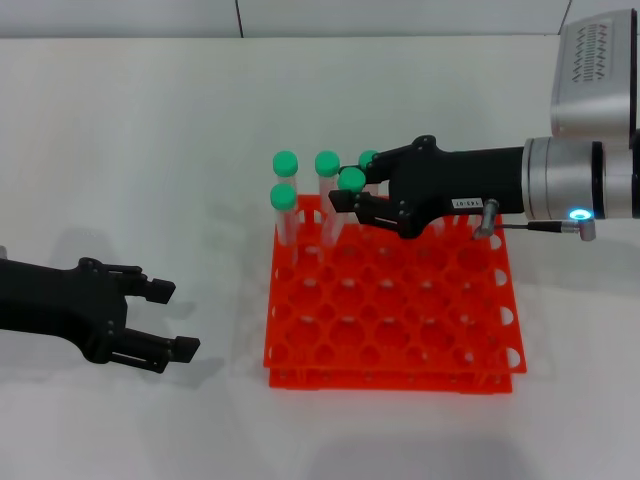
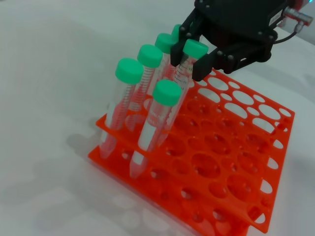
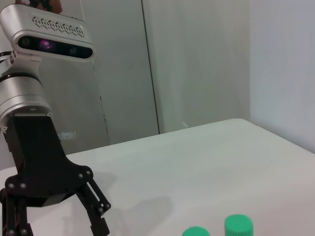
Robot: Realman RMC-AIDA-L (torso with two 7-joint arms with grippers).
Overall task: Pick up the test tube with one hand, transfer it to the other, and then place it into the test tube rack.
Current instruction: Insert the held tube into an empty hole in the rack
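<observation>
My right gripper [image 1: 350,186], black with a white label, reaches over the back left part of the orange-red test tube rack [image 1: 392,377]. It is shut on the test tube [image 1: 351,180], just below the green cap. In the left wrist view this test tube [image 2: 187,69] leans, with its lower end down among the rack's [image 2: 106,126] holes. Several other green-capped tubes [image 2: 129,71] stand in the rack's back left corner. My left gripper [image 1: 172,319] hovers open and holding nothing, left of the rack near the table's front.
The rack rests on a white table [image 1: 150,150]. Most of its holes hold nothing. The right wrist view shows the left gripper [image 3: 55,227] farther off, two green caps [image 3: 238,226] at the picture's edge and a pale wall [image 3: 197,64] behind.
</observation>
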